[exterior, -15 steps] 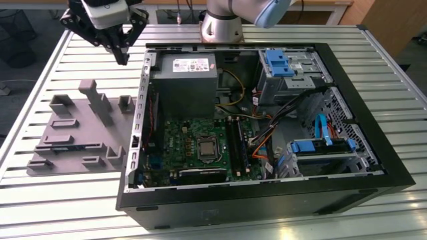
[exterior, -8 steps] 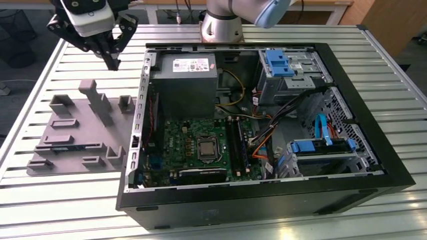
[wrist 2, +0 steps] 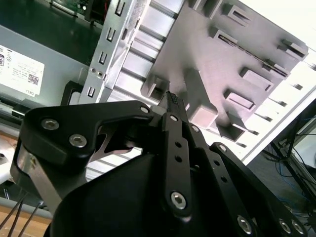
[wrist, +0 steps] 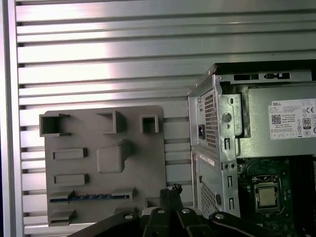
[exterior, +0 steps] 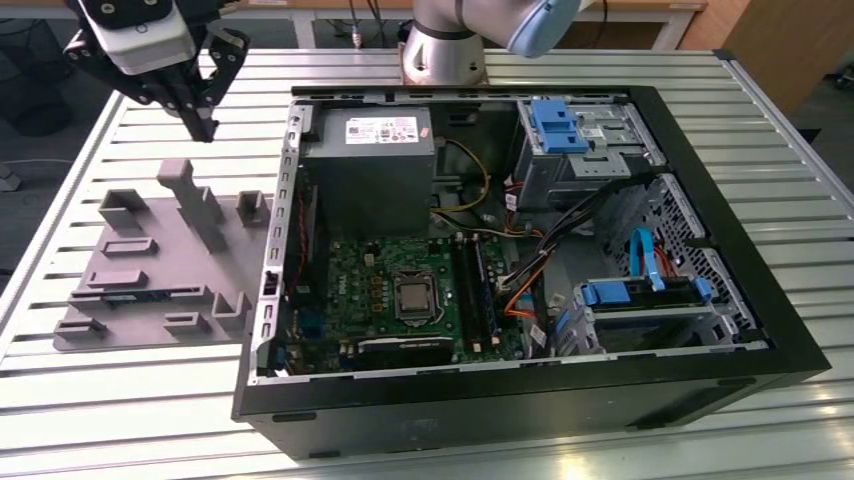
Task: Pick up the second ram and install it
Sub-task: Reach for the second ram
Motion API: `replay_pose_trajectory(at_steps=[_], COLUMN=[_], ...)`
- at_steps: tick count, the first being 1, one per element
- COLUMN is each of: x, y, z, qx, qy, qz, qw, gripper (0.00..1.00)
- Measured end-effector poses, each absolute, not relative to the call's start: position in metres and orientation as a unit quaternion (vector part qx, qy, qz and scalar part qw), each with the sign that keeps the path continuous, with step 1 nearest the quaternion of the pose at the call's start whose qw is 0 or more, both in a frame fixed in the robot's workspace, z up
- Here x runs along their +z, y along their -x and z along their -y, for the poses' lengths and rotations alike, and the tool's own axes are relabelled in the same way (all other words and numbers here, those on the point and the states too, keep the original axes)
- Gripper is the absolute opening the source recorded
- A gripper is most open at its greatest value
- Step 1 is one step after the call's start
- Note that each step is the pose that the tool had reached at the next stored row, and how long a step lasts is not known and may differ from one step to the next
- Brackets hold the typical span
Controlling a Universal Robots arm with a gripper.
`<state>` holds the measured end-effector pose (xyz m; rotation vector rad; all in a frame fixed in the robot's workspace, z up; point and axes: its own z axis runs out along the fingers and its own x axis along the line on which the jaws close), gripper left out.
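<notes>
Item: one black multi-link robot gripper point(exterior: 204, 128) on a white-and-black wrist. It is raised above the far end of a flat grey plastic holding fixture point(exterior: 147, 250) with moulded posts and pockets, toward the exterior view's upper left. Condition: its fingertips point(wrist 2: 171, 100) are drawn together to a point and nothing is between them. In the first wrist view the gripper tip point(wrist: 173, 190) sits over the fixture's edge on the side facing the computer. Item: the second ram point(wrist: 91, 197), a thin blue-green circuit strip with a row of dark chips. It stands on edge in a long narrow slot of the fixture point(wrist: 143, 163), near the end farthest from the tall posts, well apart from the gripper and untouched. Item: an open black desktop computer case point(exterior: 534, 395), lying on its side just beside the fixture on the exterior view's right. Contents: a square green motherboard point(exterior: 354, 275) with a silver processor socket point(exterior: 414, 297); long black memory slots point(exterior: 474, 290) beside the socket; a grey metal power supply box point(exterior: 367, 170) with a white label; blue plastic drive brackets point(exterior: 554, 125); and orange and black cables running between them. Support: a ribbed aluminium slatted table point(exterior: 134, 395) carries the fixture and the case.
</notes>
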<state>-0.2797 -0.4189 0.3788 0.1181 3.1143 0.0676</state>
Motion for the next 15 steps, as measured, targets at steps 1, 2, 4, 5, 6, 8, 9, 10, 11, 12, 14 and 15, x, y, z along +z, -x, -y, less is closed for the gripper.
replay_pose_trajectory(at_steps=[1, 2, 4, 5, 6, 8, 9, 10, 11, 12, 14, 15], x=[0.3788, 0.3788, 0.3788, 0.3788, 0.3788, 0.3788, 0.3788, 0.3788, 0.3787, 0.3788, 0.3787, 0.3787], y=[0.2798, 0.2798, 0.2801, 0.2802, 0.2803, 0.2812, 0.2819, 0.2827, 0.2837, 0.2846, 0.2863, 0.2873], z=[0.4189, 0.4189, 0.4189, 0.4189, 0.4189, 0.4189, 0.4189, 0.4189, 0.4189, 0.4189, 0.4189, 0.4189], qx=[0.022, 0.022, 0.022, 0.022, 0.022, 0.022, 0.022, 0.022, 0.022, 0.022, 0.022, 0.022], qy=[-0.038, -0.038, -0.038, -0.038, -0.038, -0.038, -0.038, -0.038, -0.038, -0.038, -0.038, -0.038], qz=[-0.999, -0.999, -0.999, -0.999, -0.999, -0.999, -0.999, -0.999, -0.999, -0.999, -0.999, -0.999], qw=[0.012, 0.012, 0.012, 0.012, 0.012, 0.012, 0.012, 0.012, 0.012, 0.012, 0.012, 0.012], gripper=[0.11, 0.11, 0.11, 0.11, 0.11, 0.11, 0.11, 0.11, 0.11, 0.11, 0.11, 0.11])
